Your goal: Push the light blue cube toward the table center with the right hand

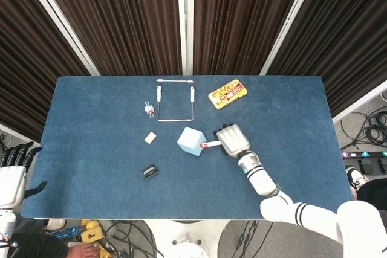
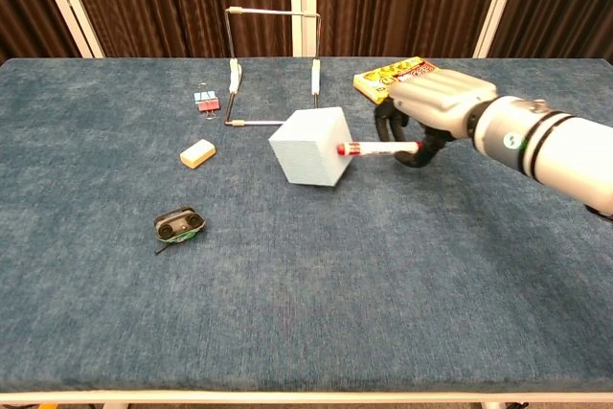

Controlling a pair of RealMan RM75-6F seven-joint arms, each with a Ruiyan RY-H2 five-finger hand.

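Observation:
The light blue cube [image 1: 191,141] [image 2: 313,147] sits near the table's middle, turned at an angle. My right hand [image 1: 233,141] [image 2: 436,102] is just to its right, fingers curled around a white marker with a red cap [image 1: 210,144] [image 2: 378,148]. The marker's red tip touches the cube's right face. My left hand [image 1: 13,170] hangs off the table's left edge with its fingers apart, holding nothing; the chest view does not show it.
A wire frame stand [image 1: 175,106] [image 2: 273,69] stands behind the cube. A yellow snack box [image 1: 227,94] [image 2: 395,78] lies at the back right. A binder clip [image 1: 149,110], an eraser [image 1: 150,138] and a small black object [image 1: 150,172] lie to the left.

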